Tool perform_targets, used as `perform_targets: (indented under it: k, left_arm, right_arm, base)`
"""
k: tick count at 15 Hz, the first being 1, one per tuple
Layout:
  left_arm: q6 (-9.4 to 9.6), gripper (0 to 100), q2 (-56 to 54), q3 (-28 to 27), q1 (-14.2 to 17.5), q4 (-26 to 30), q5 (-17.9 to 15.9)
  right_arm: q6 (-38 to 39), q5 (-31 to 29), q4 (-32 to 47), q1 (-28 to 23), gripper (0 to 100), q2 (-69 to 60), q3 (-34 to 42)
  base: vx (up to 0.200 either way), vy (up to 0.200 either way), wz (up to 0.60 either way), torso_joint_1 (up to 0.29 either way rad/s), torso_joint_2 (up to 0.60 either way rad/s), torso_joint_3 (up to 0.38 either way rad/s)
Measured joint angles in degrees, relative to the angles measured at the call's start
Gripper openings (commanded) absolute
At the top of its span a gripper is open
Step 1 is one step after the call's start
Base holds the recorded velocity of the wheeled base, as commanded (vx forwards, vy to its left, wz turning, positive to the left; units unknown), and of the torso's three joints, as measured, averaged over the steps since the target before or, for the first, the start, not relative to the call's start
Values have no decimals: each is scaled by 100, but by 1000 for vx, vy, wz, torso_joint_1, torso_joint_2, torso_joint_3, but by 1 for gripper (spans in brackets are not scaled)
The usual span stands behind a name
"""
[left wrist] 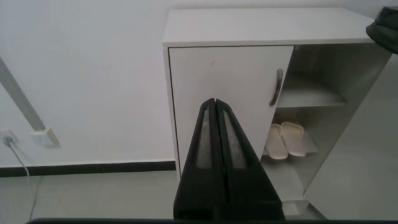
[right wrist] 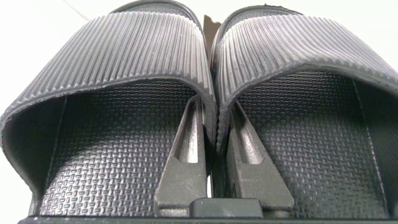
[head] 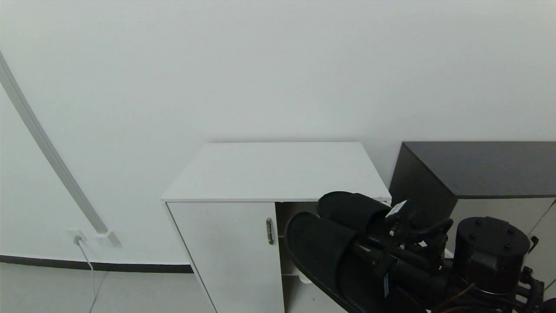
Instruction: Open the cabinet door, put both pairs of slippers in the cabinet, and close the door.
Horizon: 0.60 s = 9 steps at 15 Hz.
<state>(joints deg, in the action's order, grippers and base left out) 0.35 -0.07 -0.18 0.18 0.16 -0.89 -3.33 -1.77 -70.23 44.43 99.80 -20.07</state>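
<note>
Evidently the right end effector (right wrist: 214,109) was clamped on the black slippers (head: 330,243), its fingers (right wrist: 186,162) pinching the two adjoining inner walls so that both hung as one load. The pair was held in front of the open right half of the cabinet (head: 278,169), near its top edge. The white slippers (left wrist: 289,140) lay side by side on a lower shelf (left wrist: 292,158) inside. The left door (head: 226,252) was shut. The left end effector (left wrist: 214,109) was closed and empty, facing that door. The black pair looked light, soft and rubbery, likely to flex or swing; the textured footbeds should resist slipping, and the paired inner walls appeared the soundest hold
</note>
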Motion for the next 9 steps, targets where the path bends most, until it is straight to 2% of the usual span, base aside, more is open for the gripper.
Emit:
perform_targets:
  k: [9]
  left_arm:
    - [-2,0,0,0,0,2,0]
  right_arm:
    - [-6,7,2,2,0,0,4]
  base:
    - [0,0,0,-218,540,320]
